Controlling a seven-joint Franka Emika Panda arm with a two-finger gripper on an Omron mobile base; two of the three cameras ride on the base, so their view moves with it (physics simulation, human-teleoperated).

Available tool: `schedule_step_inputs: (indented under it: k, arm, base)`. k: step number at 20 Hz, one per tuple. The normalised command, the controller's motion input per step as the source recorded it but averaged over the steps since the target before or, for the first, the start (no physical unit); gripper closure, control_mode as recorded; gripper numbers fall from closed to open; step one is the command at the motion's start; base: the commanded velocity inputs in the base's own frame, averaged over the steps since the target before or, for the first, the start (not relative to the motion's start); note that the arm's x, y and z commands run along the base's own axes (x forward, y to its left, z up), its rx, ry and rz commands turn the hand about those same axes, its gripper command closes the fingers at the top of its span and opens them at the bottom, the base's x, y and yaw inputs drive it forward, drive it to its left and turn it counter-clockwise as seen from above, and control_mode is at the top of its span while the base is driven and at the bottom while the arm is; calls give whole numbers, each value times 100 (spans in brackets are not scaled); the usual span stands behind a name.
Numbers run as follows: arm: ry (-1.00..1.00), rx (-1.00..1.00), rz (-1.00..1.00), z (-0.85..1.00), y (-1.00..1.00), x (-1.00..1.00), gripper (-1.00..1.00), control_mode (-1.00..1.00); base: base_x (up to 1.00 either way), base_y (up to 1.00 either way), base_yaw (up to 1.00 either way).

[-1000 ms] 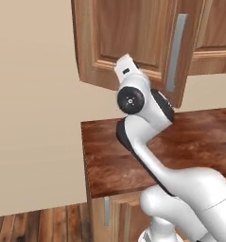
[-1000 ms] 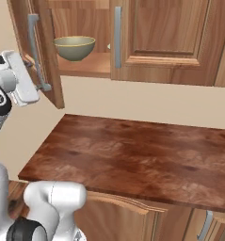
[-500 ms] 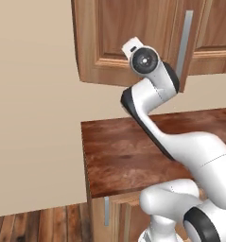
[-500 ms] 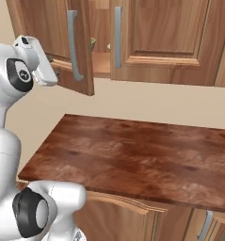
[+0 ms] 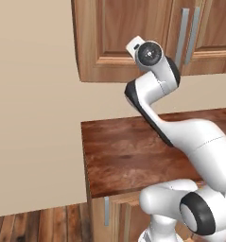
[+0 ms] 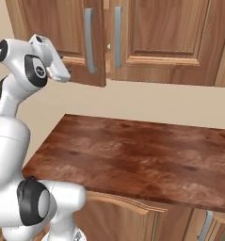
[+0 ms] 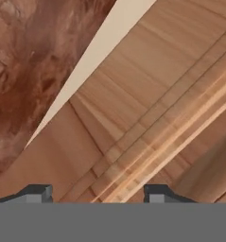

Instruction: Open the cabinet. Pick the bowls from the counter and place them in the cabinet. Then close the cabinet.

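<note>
we are pressing our end effector point(image 7: 98, 194), fingertips spread and pinching nothing, flat against the cabinet point(image 6: 161, 42) left door point(image 6: 62, 37) to swing it shut above the tabletop point(image 6: 147, 155).

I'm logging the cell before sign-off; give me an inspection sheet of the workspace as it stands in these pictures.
Surface: the counter is dark reddish-brown polished wood.
Job's things: the cabinet hangs on the wall above it; its left door stands slightly ajar, its edge proud of the right door; no bowls seen.
Clutter: nothing seen.
Grippers: the gripper is open, holding nothing, its fingertips close against the left door's panel face.
Cables: nothing seen.
Surroundings: beige wall, wood plank floor, base cabinet under the counter with short grey handles.
</note>
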Motion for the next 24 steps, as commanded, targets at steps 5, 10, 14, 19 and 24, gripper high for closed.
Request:
schedule_step_inputs:
  k: [5, 10, 14, 19, 24]
  arm:
    - [0, -6, 1, -39, -28, 50, -100, -100]
    - [3, -7, 0, -28, -20, 47, -100, -100]
    - [7, -9, 0, -20, -14, 44, -100, -100]
    - [8, -9, 0, -14, -16, 38, -100, -100]
    - [1, -9, 0, -29, -16, 22, -100, -100]
  base:
    - [0, 0, 0]
    - [0, 0, 0]
    - [0, 0, 0]
    - [0, 0, 0]
    - [0, 0, 0]
